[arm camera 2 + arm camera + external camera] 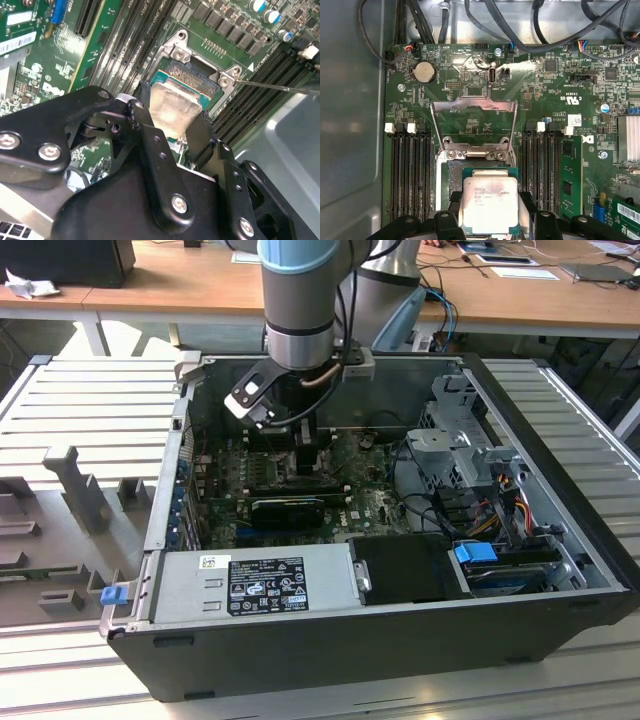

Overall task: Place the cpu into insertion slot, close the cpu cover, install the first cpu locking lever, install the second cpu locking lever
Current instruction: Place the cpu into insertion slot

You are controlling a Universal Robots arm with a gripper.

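The cpu (490, 205), a pale grey square chip on a green edge, sits between the black fingers of my gripper (490, 201), which is shut on it. It hangs low over the near part of the open insertion slot (472, 167). The cpu cover (472, 122), a silvery frame with an open window, stands swung back at its hinge beyond the slot. In the second wrist view the cpu (176, 106) shows between the fingers (146, 117), with the slot (192, 75) just past it and a thin lever rod (280, 86) sticking out sideways. In the exterior view my gripper (305, 455) is down inside the case.
Memory slots (410, 170) flank the socket on both sides. A black card (290, 508) lies across the board near the gripper. The power supply (255, 580) fills the case front, a drive cage (460, 440) stands at the exterior view's right, and cables (520, 30) run to the right of the board.
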